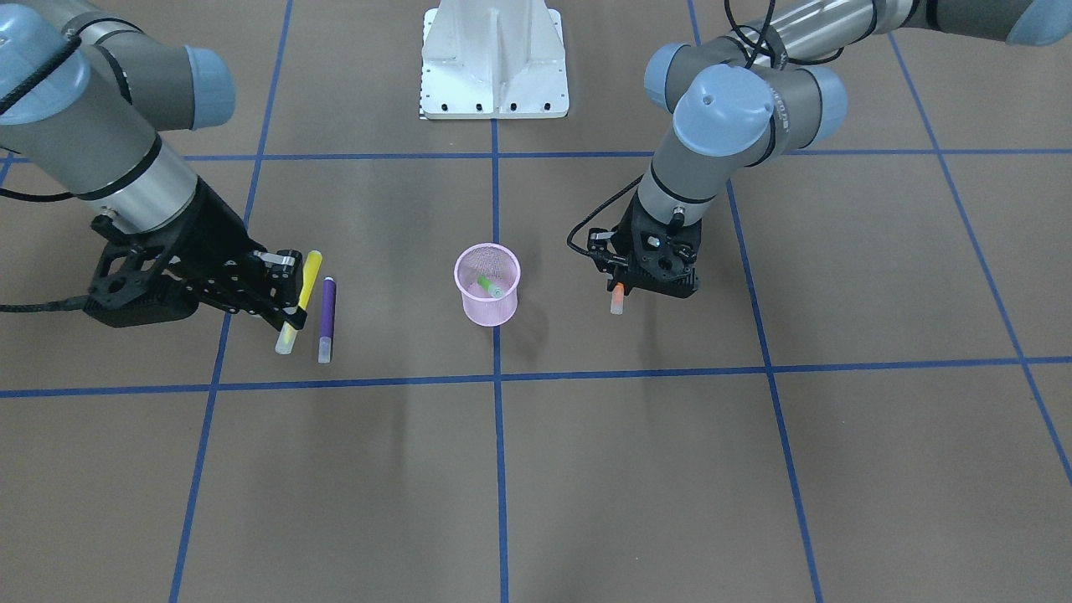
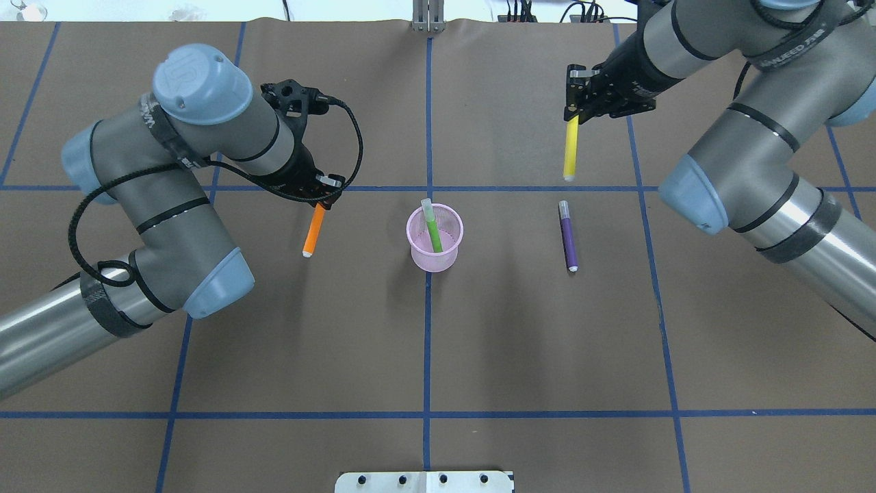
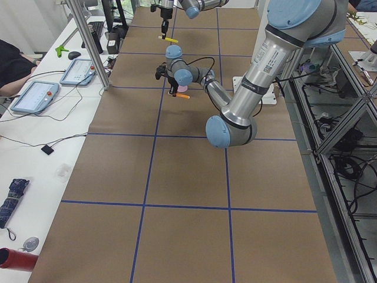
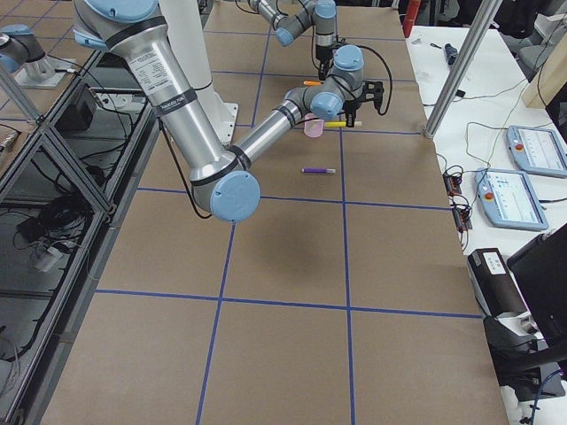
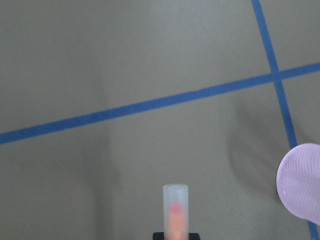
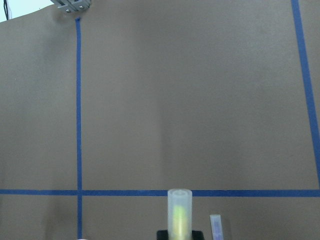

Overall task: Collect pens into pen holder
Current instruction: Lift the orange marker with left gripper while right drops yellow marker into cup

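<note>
Our left jaws are clamping the orange pen (image 2: 313, 231), with the pink cup (image 2: 438, 260) sitting near on their right. Our right jaws are clamping the yellow pen (image 2: 570, 150), seemingly farther off.

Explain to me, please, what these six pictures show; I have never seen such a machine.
These are two robot arms at a brown table marked with blue tape. Four pictures come from fixed cameras: one facing the robot, one behind and above it, one at each table end. The last two come from cameras on the wrists. The left gripper holds an orange pen; the right gripper holds a yellow pen. A purple pen lies on the table. A green pen stands in the pink mesh pen holder.
</note>
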Motion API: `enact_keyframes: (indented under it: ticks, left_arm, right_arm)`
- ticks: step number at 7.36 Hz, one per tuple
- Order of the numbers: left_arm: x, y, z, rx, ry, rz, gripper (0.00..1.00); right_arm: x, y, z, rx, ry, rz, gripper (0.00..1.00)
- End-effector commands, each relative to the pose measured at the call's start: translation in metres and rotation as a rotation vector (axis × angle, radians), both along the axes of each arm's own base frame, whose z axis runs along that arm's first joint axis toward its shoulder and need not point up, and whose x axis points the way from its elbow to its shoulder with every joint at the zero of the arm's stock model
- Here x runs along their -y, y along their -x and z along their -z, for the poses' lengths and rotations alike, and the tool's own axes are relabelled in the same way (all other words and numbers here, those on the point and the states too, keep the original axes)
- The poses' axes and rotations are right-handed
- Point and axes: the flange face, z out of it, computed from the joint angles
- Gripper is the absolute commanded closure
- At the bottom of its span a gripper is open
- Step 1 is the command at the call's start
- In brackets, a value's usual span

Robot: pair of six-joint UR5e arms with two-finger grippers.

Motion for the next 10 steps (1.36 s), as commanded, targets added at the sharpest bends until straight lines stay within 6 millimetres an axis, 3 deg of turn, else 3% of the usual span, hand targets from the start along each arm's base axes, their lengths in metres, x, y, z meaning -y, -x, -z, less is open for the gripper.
enact_keyframes:
  ticks: [1,3,4,5,6,10]
  left_arm:
    - [0.021,0.035,0.009,-0.027,-0.001,0.037,1.0]
    - [0.033,0.081,0.03,-0.087,-0.006,0.059,1.0]
    - [0.037,0.091,0.033,-0.094,-0.007,0.066,1.0]
    - [0.044,0.106,0.037,-0.112,0.002,0.069,1.0]
    - [0.043,0.115,0.046,-0.13,-0.005,0.074,1.0]
    - [0.035,0.158,0.077,-0.178,-0.073,0.126,1.0]
  right_arm:
    - [-0.014,0.04,0.035,0.009,-0.028,-0.026,1.0]
    - [-0.033,0.079,0.052,-0.003,-0.063,-0.058,1.0]
    - [-0.042,0.095,0.073,0.004,-0.086,-0.118,1.0]
    - [-0.057,0.117,0.081,-0.02,-0.139,-0.173,1.0]
    - [-0.075,0.143,0.083,-0.053,-0.192,-0.229,1.0]
    - [-0.12,0.189,0.086,-0.119,-0.313,-0.332,1.0]
